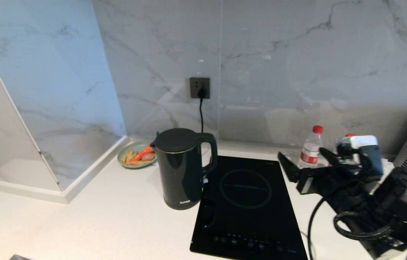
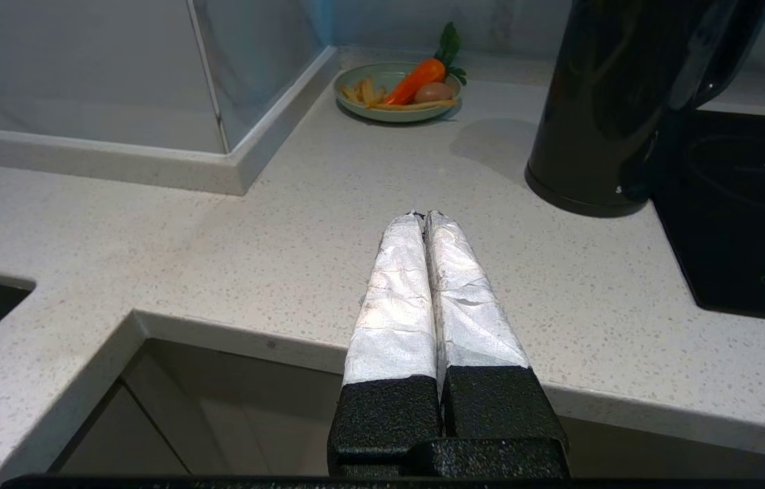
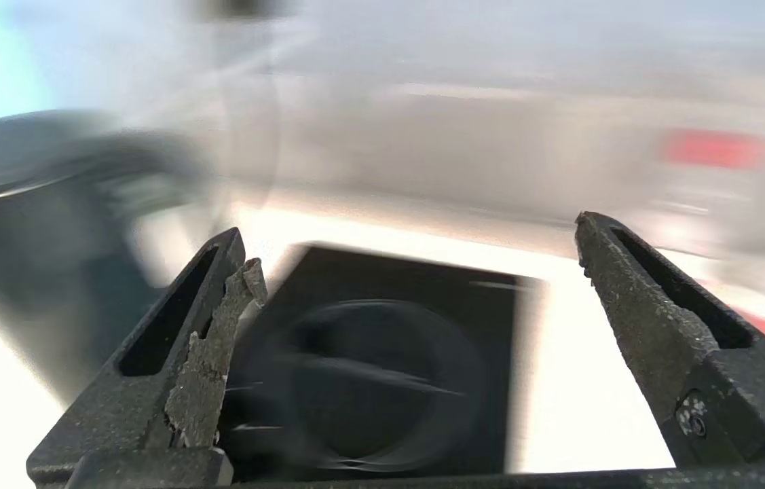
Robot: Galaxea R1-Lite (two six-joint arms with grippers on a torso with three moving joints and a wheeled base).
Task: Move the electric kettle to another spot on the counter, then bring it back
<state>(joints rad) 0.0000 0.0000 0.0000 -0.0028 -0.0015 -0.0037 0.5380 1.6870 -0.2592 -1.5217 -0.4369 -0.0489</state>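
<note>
Head view | electric kettle [image 1: 183, 169] reads "SUPOR" | on counter [image 1: 116, 216]

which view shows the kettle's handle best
The head view: the electric kettle stands whole on the counter, its loop handle facing the cooktop. The left wrist view crops its top and shows only part of the handle; the right wrist view shows only a dark blur.

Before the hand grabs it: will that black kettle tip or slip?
The electric kettle is tall and tapers upward, so a high push could probably tip it. Its glossy body looks slippery; the loop handle seems the safer grip. Fill weight is unknowable under the closed lid.
</note>
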